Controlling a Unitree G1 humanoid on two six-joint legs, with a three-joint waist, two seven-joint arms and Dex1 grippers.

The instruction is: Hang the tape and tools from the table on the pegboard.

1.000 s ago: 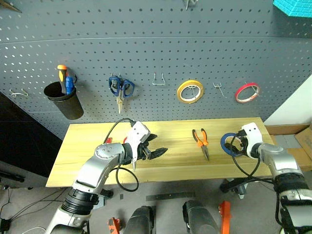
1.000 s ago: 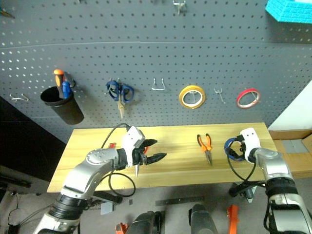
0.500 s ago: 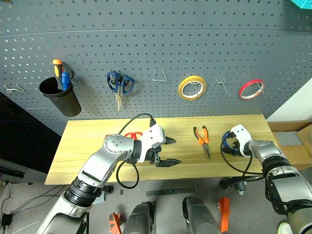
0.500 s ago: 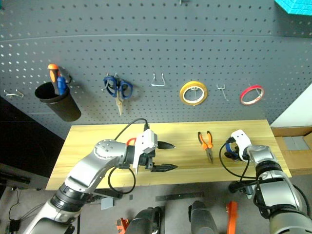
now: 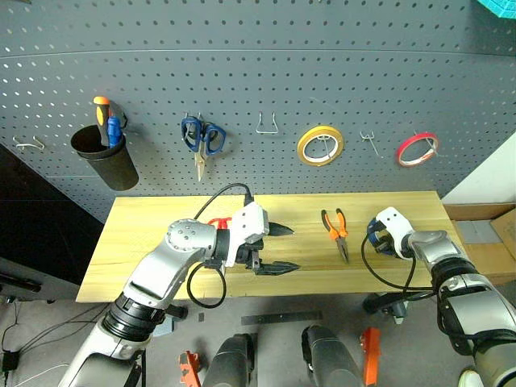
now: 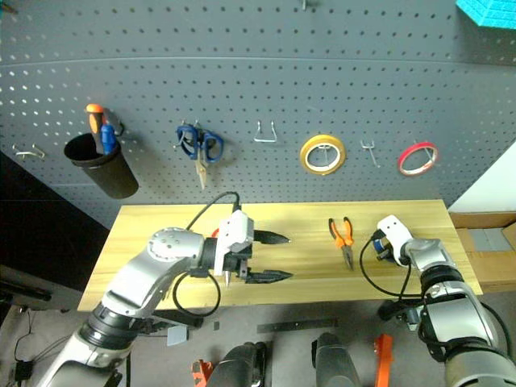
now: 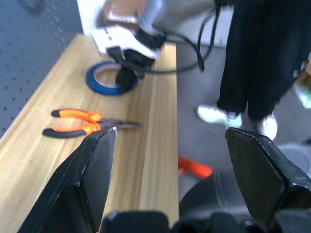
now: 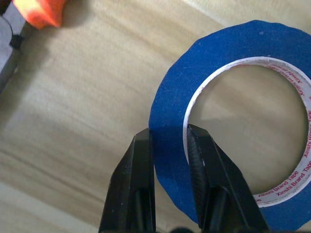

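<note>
Lying on the table (image 5: pixel 145 234) below the pegboard (image 5: pixel 242 81): pliers (image 5: pixel 334 230), blue tape (image 8: pixel 228 121) in right jaws; left jaws wide.

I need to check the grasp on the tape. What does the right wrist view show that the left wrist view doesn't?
Right wrist view: the right pincer is shut on the blue tape, one finger outside the wall, one inside the ring, with red print on the roll's inner lining.

Left wrist view: the left pincer is open and empty above the table edge, the whole orange-and-black pliers lie on the planks, and a person's legs stand beside the table.

Both: the blue tape lying flat on the wooden table with the right pincer at it.
</note>
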